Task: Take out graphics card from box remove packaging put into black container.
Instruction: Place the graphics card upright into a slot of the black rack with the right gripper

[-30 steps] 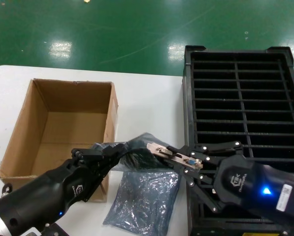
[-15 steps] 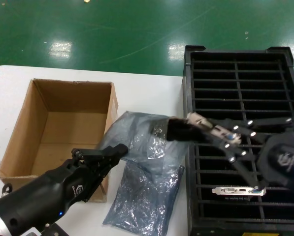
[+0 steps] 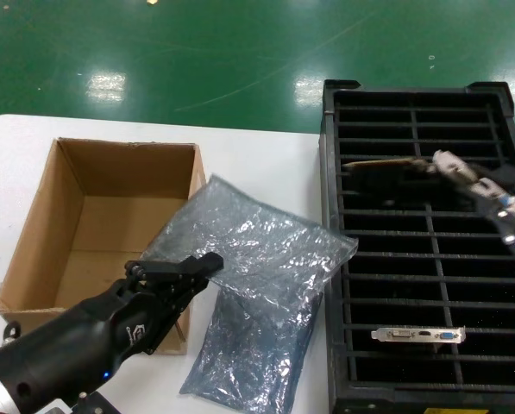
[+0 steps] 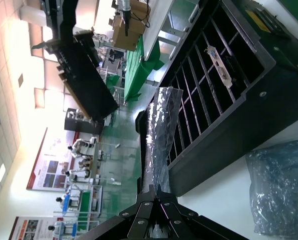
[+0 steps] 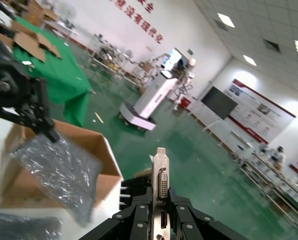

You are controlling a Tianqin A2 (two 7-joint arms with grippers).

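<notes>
Now two graphics cards [image 3: 395, 164], two bags [image 3: 257, 250], one box [image 3: 102, 224].

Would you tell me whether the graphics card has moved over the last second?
Yes. The graphics card, held by the right tool, went from beside the box to over the black container.

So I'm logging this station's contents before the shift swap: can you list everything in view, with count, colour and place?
graphics card: two, dark boards with silver brackets; one held over the crate's far slots, one seated in a near slot
packaging bag: two, shiny grey-blue; one held between box and crate, one flat on the table below it
box: one, brown cardboard, left on the table
black container: one, slotted crate, right side
table: one, white
left gripper: black, shut on the upper bag's edge
right gripper: black, shut on the lifted card's bracket end
</notes>
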